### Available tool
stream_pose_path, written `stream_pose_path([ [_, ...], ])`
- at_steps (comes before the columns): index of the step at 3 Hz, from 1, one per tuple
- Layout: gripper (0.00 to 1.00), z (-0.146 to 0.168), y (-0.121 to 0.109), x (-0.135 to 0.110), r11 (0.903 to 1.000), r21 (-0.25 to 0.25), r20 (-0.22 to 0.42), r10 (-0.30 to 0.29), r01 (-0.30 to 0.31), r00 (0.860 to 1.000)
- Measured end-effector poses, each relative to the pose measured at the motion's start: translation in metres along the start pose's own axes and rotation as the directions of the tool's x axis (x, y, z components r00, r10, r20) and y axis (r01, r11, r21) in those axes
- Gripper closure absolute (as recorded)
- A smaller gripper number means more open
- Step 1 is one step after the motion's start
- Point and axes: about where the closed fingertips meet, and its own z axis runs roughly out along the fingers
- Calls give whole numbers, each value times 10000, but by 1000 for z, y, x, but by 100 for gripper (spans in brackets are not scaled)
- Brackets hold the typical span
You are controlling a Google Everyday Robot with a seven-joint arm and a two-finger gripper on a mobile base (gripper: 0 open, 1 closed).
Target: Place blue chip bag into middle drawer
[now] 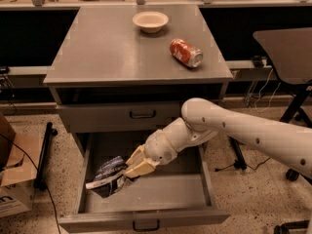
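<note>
The blue chip bag [108, 175], dark navy with white lettering, hangs in my gripper [130, 171] at the left side of the open middle drawer [165, 196]. The bag is low inside the drawer, near or touching its floor by the left wall. My gripper's cream fingers [140, 166] are shut on the bag's right edge. The white arm reaches in from the right across the drawer. The drawer is pulled out wide, with a small black bar handle [146, 225] on its front.
The upper grey drawer front [117, 116] is closed above. On the cabinet top [97, 52] stand a white bowl [150, 21] and a red soda can [185, 52] on its side. A cardboard box [12, 179] sits left; a chair [287, 57] right.
</note>
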Motion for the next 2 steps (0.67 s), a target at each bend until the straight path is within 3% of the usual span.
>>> stream_pose_path([
  [1,100,27,-19,30,9966,-654,41,509,-505,9987],
  [2,100,44,-45,66,9922,-831,270,953,-927,9951],
])
